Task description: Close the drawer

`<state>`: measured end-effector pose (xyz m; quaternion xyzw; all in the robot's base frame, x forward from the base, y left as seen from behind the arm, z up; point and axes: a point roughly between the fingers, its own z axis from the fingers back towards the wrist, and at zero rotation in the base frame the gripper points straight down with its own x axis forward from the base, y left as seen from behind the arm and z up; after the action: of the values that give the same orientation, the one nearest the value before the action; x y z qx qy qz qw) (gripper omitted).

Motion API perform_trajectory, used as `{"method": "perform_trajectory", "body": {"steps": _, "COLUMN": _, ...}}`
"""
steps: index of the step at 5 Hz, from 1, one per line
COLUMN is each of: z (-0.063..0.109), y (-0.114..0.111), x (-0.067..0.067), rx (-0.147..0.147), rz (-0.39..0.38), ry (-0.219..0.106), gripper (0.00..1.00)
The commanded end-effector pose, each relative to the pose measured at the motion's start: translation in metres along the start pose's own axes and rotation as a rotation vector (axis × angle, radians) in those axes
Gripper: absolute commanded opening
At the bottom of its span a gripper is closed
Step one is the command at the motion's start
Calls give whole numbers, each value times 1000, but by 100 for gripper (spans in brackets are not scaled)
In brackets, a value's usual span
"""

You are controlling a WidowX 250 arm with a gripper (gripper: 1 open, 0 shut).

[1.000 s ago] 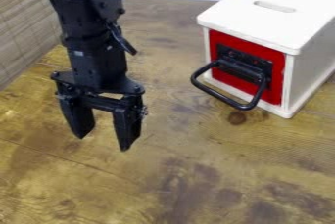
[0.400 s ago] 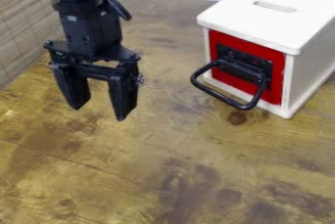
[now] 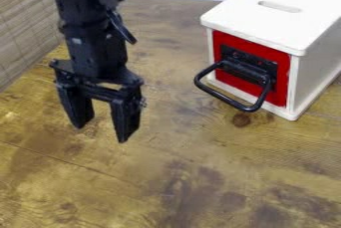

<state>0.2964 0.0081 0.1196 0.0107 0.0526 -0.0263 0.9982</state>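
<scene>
Under me spreads the wooden bench (image 3: pixel 180 177). On it, toward the far right, sits the white cabinet (image 3: pixel 276 33); the red drawer (image 3: pixel 220 44) is set in its front, black loop handle (image 3: pixel 240 106) jutting out. My gripper (image 3: pixel 103 132) hangs well apart from it, fingers spread, pointing down.

the black fingers (image 3: pixel 126 119) hang open over the wooden table (image 3: pixel 167 177), apart from the red drawer (image 3: pixel 276 91).
</scene>
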Motion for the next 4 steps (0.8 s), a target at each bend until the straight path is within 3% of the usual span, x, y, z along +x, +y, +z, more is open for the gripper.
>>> {"method": "perform_trajectory", "body": {"steps": 1, "z": 14, "y": -12, "x": 0, "rx": 21, "rz": -8, "ry": -70, "gripper": 100}}
{"method": "perform_trajectory", "body": {"steps": 2, "z": 18, "y": -17, "x": -1, "rx": 11, "rz": 12, "ry": -85, "gripper": 100}}
{"method": "perform_trajectory", "body": {"steps": 4, "z": 43, "y": -14, "x": 2, "rx": -13, "rz": -3, "ry": -105, "gripper": 100}}
